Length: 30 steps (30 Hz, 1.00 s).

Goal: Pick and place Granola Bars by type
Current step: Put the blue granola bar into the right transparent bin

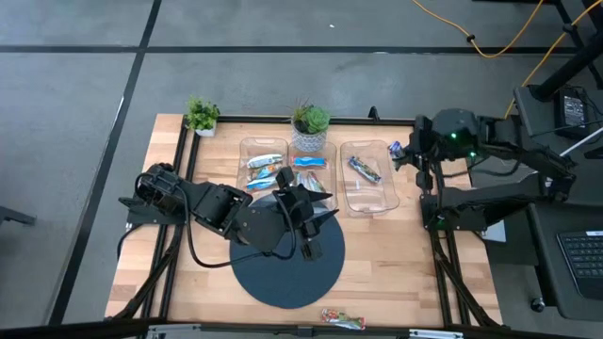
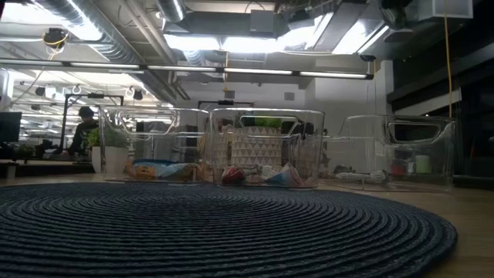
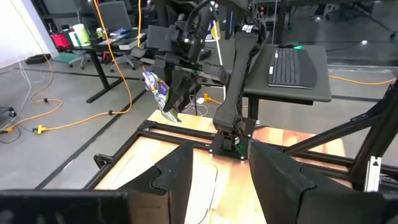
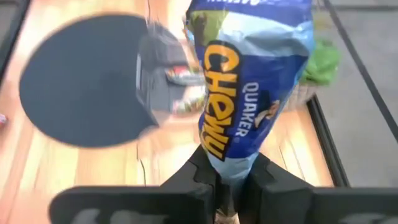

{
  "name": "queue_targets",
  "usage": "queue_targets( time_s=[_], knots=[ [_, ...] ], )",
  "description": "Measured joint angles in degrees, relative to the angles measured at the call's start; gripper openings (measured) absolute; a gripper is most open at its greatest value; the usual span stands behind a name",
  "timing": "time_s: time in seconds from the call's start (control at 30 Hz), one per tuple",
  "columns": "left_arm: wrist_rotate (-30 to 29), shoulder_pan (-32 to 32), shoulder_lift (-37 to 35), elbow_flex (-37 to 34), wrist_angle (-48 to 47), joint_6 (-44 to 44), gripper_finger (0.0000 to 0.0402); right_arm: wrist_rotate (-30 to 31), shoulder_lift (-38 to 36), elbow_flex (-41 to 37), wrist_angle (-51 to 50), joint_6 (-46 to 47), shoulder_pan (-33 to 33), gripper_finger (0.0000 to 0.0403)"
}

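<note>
My right gripper is shut on a dark blue granola bar, high up beside the right clear bin; the left wrist view shows that bar in the air. Another dark blue bar lies in the right bin. Light blue bars lie in the left bin, orange-red ones in the middle bin. One orange-red bar lies at the table's near edge. My left gripper is open and holds nothing; it hovers over the round dark mat, pointing toward the table's right side. My right gripper pinches the dark blue bar by one crimped end between its two fingers. The rest of the wrapper sticks out beyond the fingertips. The bar is lifted clear of the table and bins, and in the left wrist view it sticks up tilted from the fingertips.
Two small potted plants stand along the far edge, behind the bins. The three clear bins sit in a row just past the mat. Bare wood lies right of the mat and in front of the right bin.
</note>
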Motion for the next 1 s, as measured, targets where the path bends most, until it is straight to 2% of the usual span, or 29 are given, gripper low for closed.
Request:
queue_targets(
  time_s=[0.1, 0.23, 0.37, 0.5, 0.73, 1.0],
  knots=[
    [0.0, 0.0, 0.0, 0.0, -0.02, 0.01, 0.0147, 0.0, 2.29, 2.95, -4.26, -2.17, -1.32, 0.0035],
    [0.0, -0.02, 0.0, 0.0, -0.71, 0.01, 0.0147, 0.0, 3.59, 3.56, -4.99, -2.89, -3.18, 0.0056],
    [0.0, -0.02, 0.0, 0.0, -0.88, 0.01, 0.0147, -0.37, 5.1, 1.91, -4.92, -3.16, -5.43, 0.0046],
    [0.0, -0.02, 0.0, 0.0, -1.36, 0.01, 0.0147, -2.02, 7.11, -2.03, -3.93, -5.8, -7.98, 0.0036],
    [0.0, 0.0, 0.0, 0.0, -2.32, -0.07, 0.0147, -9.51, 10.56, -12.24, 3.81, -7.35, -11.79, 0.0054],
    [-0.01, -0.02, 0.0, -0.01, -2.36, -0.15, 0.0147, -13.51, 16.22, -21.99, 11.85, -8.23, -13.51, 0.0031]
  ],
)
